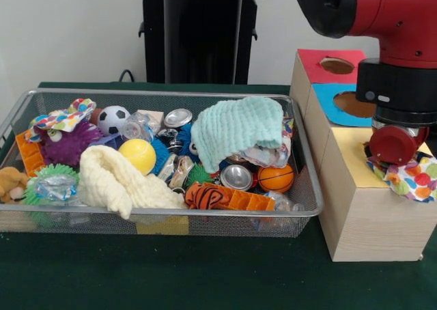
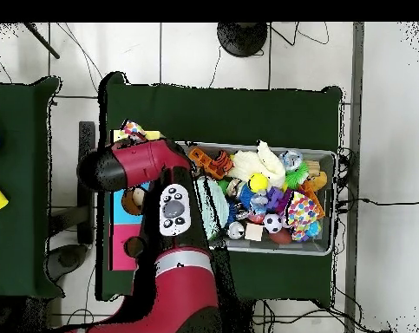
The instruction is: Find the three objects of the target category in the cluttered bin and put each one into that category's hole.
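Note:
The wire mesh bin (image 1: 171, 92) stands on the green table, full of clutter; it also shows in the overhead view (image 2: 325, 250). My gripper (image 1: 396, 165) hangs over the yellow-topped box (image 1: 347, 153), shut on a polka-dot fabric piece (image 1: 414, 179) that droops over the box's right front. The hole is hidden behind the gripper. The held piece also shows in the overhead view (image 2: 133, 132). A second polka-dot piece (image 1: 63, 118) lies at the bin's back left, on a purple spiky toy; it shows in the overhead view (image 2: 303, 208). A third piece is not clearly visible.
The blue-topped box (image 1: 326, 95) and red-topped box (image 1: 311, 61) stand behind the yellow one. In the bin lie a mint waffle cloth (image 1: 235, 129), a cream fluffy cloth (image 1: 116, 177), a yellow ball (image 1: 138, 154), a soccer ball (image 1: 113, 119), a small basketball (image 1: 276, 178) and cans (image 1: 237, 177).

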Tool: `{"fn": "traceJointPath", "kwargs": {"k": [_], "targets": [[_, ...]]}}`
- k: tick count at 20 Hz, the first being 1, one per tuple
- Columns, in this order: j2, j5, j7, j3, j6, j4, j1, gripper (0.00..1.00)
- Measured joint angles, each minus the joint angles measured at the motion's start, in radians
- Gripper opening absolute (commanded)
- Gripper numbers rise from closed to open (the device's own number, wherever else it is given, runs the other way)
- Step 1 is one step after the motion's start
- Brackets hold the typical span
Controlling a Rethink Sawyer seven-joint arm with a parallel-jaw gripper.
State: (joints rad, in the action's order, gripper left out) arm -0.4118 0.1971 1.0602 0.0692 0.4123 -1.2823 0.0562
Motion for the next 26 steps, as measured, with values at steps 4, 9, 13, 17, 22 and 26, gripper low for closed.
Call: {"fn": "traceJointPath", "kwargs": {"k": [4, 9, 13, 17, 22, 26], "targets": [[-0.001, 0.0, 0.0, 0.011, 0.0, -0.004, -0.009, 0.0], [-0.003, -0.002, 0.0, 0.019, 0.001, -0.009, -0.015, 0.0], [-0.006, -0.005, 0.0, 0.03, 0.004, -0.017, -0.023, 1.0], [-0.006, -0.006, 0.0, 0.034, 0.004, -0.019, -0.026, 1.0], [-0.006, -0.008, 0.0, 0.039, 0.003, -0.021, -0.032, 0.0], [-0.006, -0.009, 0.0, 0.041, 0.004, -0.022, -0.034, 0.0]]}}
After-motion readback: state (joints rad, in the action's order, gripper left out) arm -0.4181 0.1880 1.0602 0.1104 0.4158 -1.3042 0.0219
